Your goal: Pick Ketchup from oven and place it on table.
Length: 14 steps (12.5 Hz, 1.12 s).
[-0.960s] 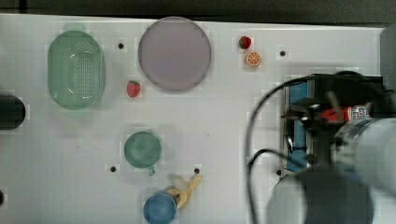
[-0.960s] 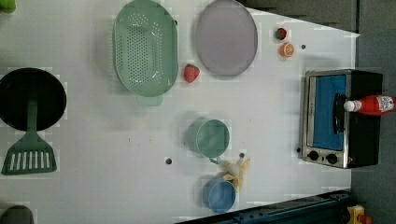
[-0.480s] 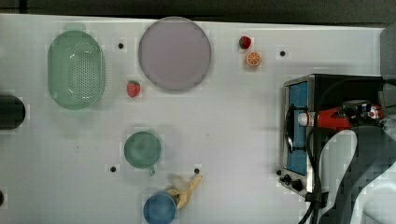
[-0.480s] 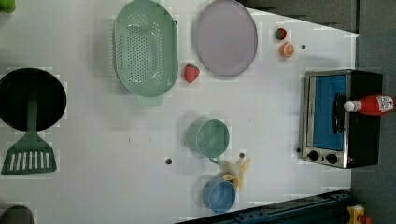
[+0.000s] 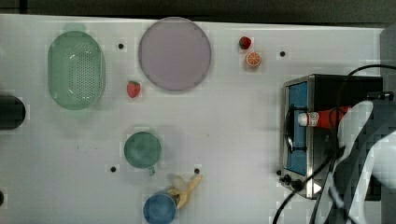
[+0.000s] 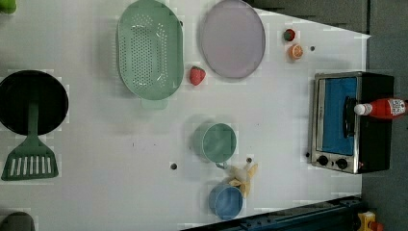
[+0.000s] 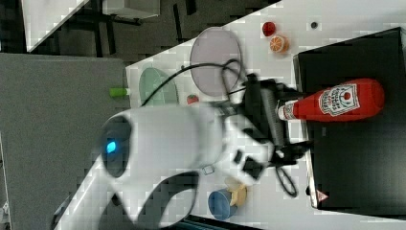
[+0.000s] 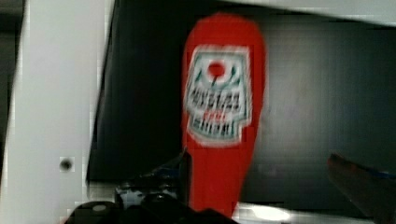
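The ketchup (image 5: 322, 118) is a red bottle with a white cap, lying on top of the black oven (image 5: 345, 88), whose door is closed. It also shows in the left view (image 6: 382, 108) and the right view (image 7: 335, 103). In the wrist view my gripper (image 8: 259, 158) is open, and the ketchup (image 8: 224, 93) lies just beyond it, close to one finger (image 8: 182, 163) with the other finger (image 8: 355, 172) well apart. Nothing is held. In the right view the arm's black wrist (image 7: 261, 110) sits next to the bottle's cap. The white table (image 5: 233, 130) stretches out in front of the oven.
On the table are a green colander (image 5: 76, 70), a lilac plate (image 5: 174, 53), a strawberry (image 5: 133, 88), an orange half (image 5: 253, 59), a green cup (image 5: 142, 149), a blue cup (image 5: 159, 208) and a banana (image 5: 187, 189). A black pan (image 6: 31, 101) and green spatula (image 6: 30, 161) lie at the left view's left.
The arm has swung to the top view's right, uncovering the oven front and most of the ketchup. The bottle has not moved and the gripper has stayed open.
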### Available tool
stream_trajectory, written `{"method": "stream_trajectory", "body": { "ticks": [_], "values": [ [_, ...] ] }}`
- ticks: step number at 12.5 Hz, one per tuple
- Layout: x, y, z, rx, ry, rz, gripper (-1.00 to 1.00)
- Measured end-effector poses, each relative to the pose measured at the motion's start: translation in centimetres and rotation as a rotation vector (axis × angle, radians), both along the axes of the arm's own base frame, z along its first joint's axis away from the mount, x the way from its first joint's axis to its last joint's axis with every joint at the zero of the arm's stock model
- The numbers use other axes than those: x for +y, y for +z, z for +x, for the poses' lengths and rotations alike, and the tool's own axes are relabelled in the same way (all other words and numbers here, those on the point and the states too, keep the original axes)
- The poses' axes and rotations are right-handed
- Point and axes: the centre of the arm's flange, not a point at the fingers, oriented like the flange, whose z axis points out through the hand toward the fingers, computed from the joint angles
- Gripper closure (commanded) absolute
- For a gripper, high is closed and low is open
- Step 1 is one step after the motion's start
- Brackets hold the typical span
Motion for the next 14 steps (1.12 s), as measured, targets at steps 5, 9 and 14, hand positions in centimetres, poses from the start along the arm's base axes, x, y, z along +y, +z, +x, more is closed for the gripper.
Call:
{"method": "stream_trajectory", "body": {
  "ticks": [5, 9, 14],
  "values": [
    [-1.8, -7.3, 0.0, 0.016, -0.094, 0.043, -1.00],
    [-3.0, -9.6, 0.1, -0.009, -0.122, 0.023, -0.93],
    [-3.4, -10.3, 0.4, -0.023, -0.136, 0.013, -0.26]
  ]
}}
